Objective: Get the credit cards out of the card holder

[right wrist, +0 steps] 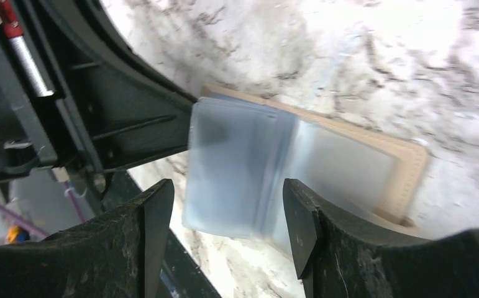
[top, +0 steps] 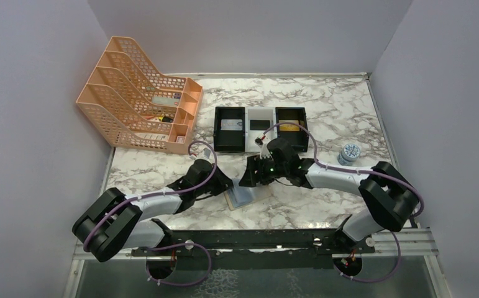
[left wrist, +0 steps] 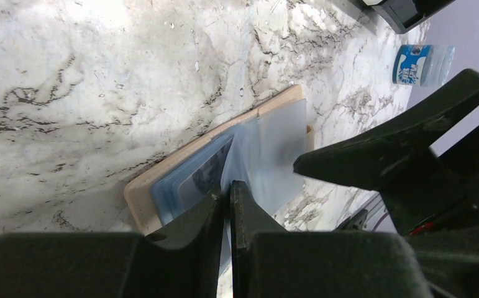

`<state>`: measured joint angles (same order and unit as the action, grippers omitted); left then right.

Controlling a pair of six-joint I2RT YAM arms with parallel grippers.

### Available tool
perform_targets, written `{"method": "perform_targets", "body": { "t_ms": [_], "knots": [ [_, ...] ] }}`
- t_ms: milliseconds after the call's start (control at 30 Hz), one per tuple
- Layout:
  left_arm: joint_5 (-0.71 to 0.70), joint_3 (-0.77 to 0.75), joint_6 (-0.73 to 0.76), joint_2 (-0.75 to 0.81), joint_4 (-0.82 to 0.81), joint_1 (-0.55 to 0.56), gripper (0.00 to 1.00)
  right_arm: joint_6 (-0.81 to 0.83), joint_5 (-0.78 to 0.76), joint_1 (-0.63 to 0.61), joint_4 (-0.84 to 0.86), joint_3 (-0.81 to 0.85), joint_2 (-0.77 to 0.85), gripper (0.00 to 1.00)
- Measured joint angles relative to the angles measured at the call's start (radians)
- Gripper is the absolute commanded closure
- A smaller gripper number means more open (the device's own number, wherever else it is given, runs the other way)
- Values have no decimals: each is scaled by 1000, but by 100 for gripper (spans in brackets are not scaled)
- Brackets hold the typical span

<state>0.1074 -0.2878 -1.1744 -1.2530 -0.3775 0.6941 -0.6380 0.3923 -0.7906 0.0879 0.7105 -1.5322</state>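
Note:
The tan card holder (top: 244,196) lies open on the marble table between the two arms. Its grey-blue clear sleeves fan upward. In the left wrist view its tan edge (left wrist: 138,189) shows, with a card (left wrist: 198,177) visible inside a sleeve. My left gripper (left wrist: 229,189) is shut on one clear sleeve (left wrist: 274,143) and holds it up; it also shows in the top view (top: 227,186). My right gripper (right wrist: 227,211) is open, its fingers either side of the lifted sleeves (right wrist: 237,161), just above them. The right gripper also shows in the top view (top: 253,180). The holder's tan cover (right wrist: 410,167) lies flat.
Two black trays (top: 229,129) (top: 291,124) flank a white tray (top: 260,127) behind the grippers, each with cards inside. An orange file rack (top: 140,96) stands at the back left. A small blue-and-white jar (top: 348,153) stands at the right.

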Motion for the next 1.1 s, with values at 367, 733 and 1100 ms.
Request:
{"method": "perform_targets", "body": {
  "t_ms": [367, 733, 1100],
  "knots": [
    [70, -72, 63, -70, 0, 3, 52, 41, -172, 5, -146, -9, 144, 34],
    [154, -164, 119, -207, -11, 48, 47, 31, -243, 5, -185, -80, 265, 35],
    [154, -232, 146, -231, 32, 68, 45, -22, -377, 18, -211, -135, 351, 36]
  ]
}}
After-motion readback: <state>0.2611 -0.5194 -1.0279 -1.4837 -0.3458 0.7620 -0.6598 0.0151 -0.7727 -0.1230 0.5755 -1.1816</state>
